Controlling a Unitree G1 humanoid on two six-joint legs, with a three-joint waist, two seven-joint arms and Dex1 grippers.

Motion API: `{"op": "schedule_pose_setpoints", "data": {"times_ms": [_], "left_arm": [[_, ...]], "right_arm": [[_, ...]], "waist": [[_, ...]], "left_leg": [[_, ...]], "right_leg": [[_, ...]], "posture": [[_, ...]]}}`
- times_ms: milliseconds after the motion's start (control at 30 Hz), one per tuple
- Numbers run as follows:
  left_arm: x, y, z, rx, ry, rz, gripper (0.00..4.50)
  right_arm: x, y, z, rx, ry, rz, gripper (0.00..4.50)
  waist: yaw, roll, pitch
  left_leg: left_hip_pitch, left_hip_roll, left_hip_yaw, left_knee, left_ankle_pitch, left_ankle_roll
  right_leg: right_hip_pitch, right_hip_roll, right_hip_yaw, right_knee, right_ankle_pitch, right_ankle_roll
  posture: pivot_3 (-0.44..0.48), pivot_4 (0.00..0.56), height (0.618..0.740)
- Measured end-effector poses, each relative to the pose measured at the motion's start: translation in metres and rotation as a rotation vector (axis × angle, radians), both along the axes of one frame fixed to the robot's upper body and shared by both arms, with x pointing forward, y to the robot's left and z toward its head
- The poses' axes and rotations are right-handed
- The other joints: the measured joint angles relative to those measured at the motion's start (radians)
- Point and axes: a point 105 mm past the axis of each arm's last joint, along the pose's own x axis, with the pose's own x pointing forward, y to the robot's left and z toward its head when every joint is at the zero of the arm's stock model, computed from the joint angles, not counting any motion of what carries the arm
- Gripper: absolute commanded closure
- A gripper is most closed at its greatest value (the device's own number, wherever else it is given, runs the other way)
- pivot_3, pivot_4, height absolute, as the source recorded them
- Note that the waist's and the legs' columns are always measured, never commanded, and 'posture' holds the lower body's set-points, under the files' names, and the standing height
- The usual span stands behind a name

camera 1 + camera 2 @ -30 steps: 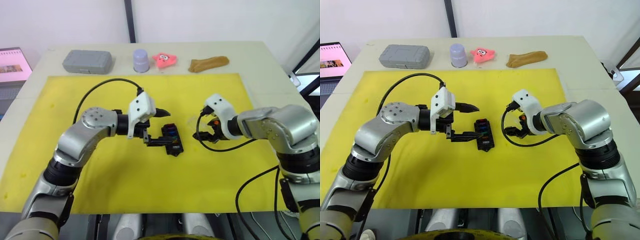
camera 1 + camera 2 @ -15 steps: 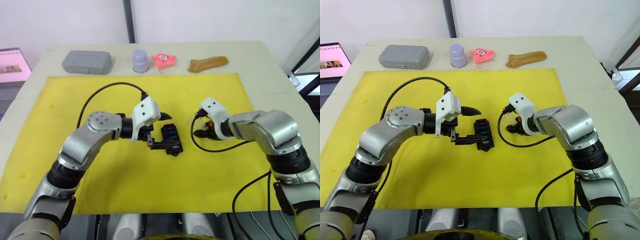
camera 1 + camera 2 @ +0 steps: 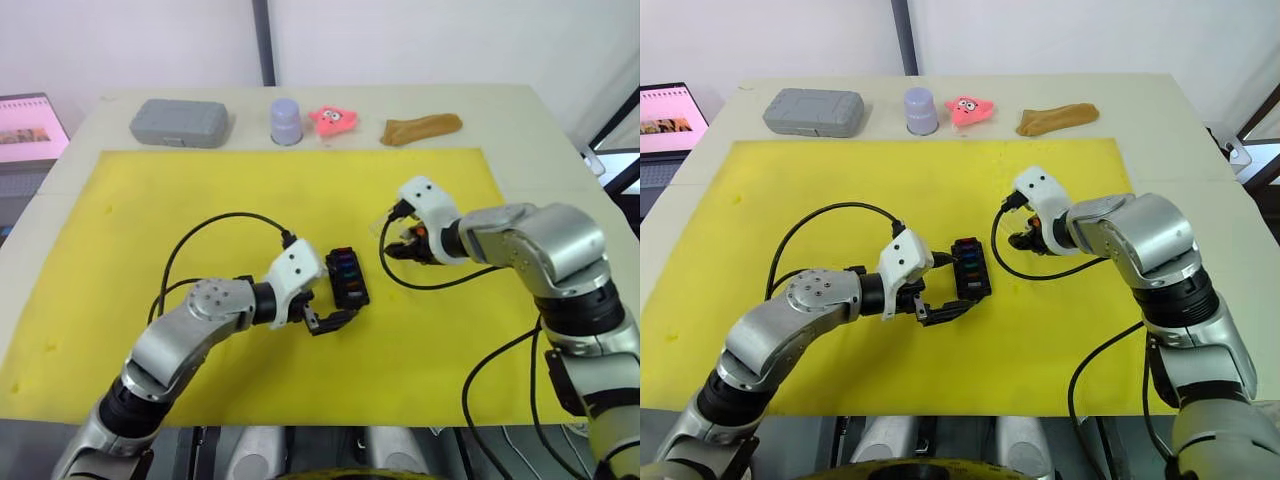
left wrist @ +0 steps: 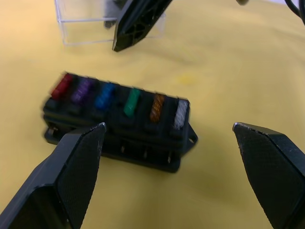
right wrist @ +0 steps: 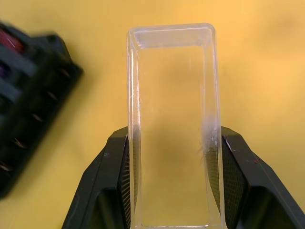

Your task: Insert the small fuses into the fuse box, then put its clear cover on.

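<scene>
Clear cover (image 5: 172, 124) is pinched in your right gripper (image 5: 174, 143), just beside the fuse box (image 3: 347, 279); your left gripper (image 4: 167, 138), jaws wide, has dropped down beside the box, fuses (image 4: 119, 98) seated, so capping comes next

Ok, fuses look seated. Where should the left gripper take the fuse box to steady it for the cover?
Probably across the fuse box at its two long black side walls, below the fuses, coming from its open left side. The left gripper is already open beside it; the right gripper holds the clear cover.
</scene>
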Motion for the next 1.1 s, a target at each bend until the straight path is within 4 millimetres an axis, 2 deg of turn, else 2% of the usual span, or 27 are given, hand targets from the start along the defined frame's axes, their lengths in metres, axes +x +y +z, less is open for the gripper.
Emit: {"op": "schedule_pose_setpoints", "data": {"times_ms": [100, 300, 900, 1100], "left_arm": [[0.004, 0.001, -0.005, 0.006, -0.007, 0.065, 0.0], [-0.001, -0.006, -0.018, 0.03, 0.006, 0.093, 0.0], [0.007, -0.019, -0.027, 0.058, -0.094, 0.23, 0.0], [0.013, -0.013, -0.031, 0.113, -0.166, 0.257, 0.0]], "right_arm": [[0.002, 0.001, 0.005, -0.001, -0.016, 0.0, 2.8], [0.004, 0.001, 0.014, 0.002, -0.038, 0.007, 2.8], [0.006, -0.002, 0.029, 0.015, -0.08, -0.001, 2.8], [0.007, -0.001, 0.031, 0.02, -0.098, 0.009, 2.8]], "waist": [[-0.001, 0.0, 0.0], [-0.001, 0.0, 0.0], [0.0, 0.0, 0.0], [-0.001, 0.0, 0.0]], "left_leg": [[0.0, 0.0, 0.0, 0.0, 0.0, 0.0], [0.0, 0.0, 0.0, 0.0, 0.0, 0.0], [0.0, 0.0, 0.0, 0.0, 0.0, 0.0], [0.0, 0.0, 0.0, 0.0, 0.0, 0.0]], "right_leg": [[0.0, 0.0, 0.0, 0.0, 0.0, 0.0], [0.0, 0.0, 0.0, 0.0, 0.0, 0.0], [0.0, 0.0, 0.0, 0.0, 0.0, 0.0], [0.0, 0.0, 0.0, 0.0, 0.0, 0.0]], "posture": [[0.0, 0.15, 0.74], [0.0, 0.15, 0.74], [0.0, 0.15, 0.74], [0.0, 0.15, 0.74]]}}
